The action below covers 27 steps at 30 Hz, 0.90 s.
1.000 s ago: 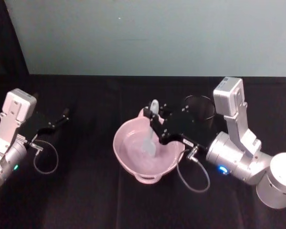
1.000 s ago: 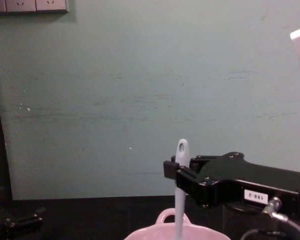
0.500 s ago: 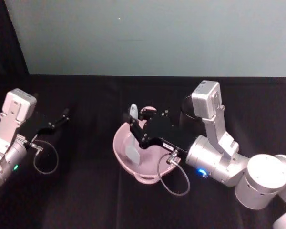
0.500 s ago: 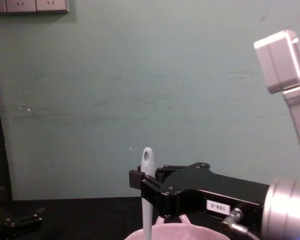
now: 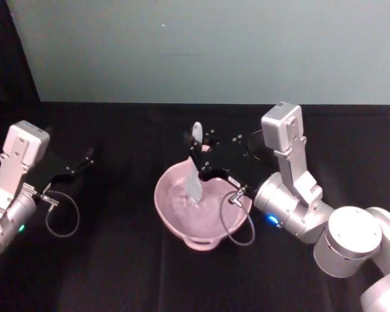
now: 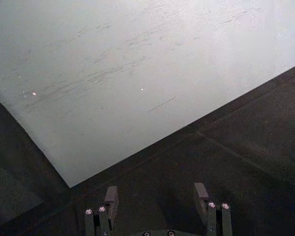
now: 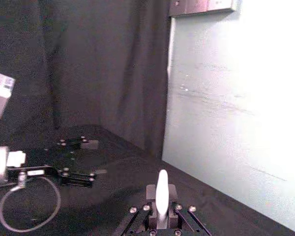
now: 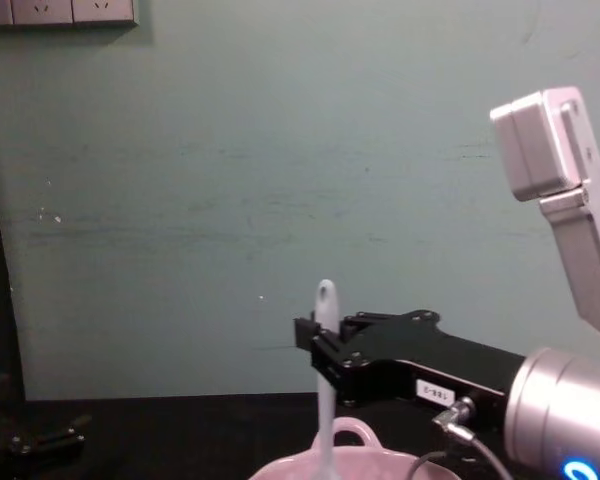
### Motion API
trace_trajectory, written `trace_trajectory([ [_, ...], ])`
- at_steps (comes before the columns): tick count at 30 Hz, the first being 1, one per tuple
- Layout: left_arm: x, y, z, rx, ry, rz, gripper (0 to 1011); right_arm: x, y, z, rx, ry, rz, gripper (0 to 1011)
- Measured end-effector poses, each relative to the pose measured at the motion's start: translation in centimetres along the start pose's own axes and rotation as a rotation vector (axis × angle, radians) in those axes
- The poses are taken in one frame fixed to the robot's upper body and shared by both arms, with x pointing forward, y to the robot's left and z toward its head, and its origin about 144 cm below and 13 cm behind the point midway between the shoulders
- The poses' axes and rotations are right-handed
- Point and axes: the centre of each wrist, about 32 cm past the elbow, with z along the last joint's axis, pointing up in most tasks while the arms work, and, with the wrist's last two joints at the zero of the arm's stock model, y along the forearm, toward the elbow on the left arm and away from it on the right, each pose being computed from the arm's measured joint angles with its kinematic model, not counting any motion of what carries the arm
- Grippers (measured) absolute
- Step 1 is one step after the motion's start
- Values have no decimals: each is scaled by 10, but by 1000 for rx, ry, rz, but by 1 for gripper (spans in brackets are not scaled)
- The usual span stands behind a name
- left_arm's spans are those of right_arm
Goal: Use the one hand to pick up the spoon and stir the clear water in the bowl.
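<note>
- Head view: the right gripper (image 5: 199,155) is closed on the spoon (image 5: 194,177), pinching its slim handle a little below the top end. Its black body reaches in over the far rim of the bowl (image 5: 175,224).
- In the chest view the same gripper (image 8: 316,347) comes in from the right, with the spoon (image 8: 326,410) standing nearly upright between its fingers. The holed end of the handle sticks up above them.
- The right wrist view shows the spoon (image 7: 161,195) clamped between the two fingers.
- The spoon's blade hangs down inside the pink bowl, near its far side, and the inside of the bowl looks glossy.
- The bowl sits near the middle of the black table (image 5: 117,273). In the chest view, the bowl's (image 8: 310,467) small loop handle stands just behind the spoon.
- A grey cable (image 5: 237,224) loops from the right wrist over the bowl's right rim.
- A black mesh cup (image 5: 255,139) stands behind the right gripper, toward the table's far edge.
- The left gripper (image 5: 86,158) rests near the table's left edge, well apart from the bowl. In the left wrist view the left gripper (image 6: 156,196) has its fingers spread wide with nothing between them.
</note>
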Motion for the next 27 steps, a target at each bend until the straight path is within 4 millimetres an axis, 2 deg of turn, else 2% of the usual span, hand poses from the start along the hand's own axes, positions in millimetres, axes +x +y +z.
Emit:
trace_trajectory([
  [14,0,0,0,0,0,0,1011,14,-29,7,-11,-41,-48,121],
  [22,0,0,0,0,0,0,1011,6,-48,14,-9,-3,24,121],
  [27,0,0,0,0,0,0,1011,-3,-51,18,-2,29,79,120],
])
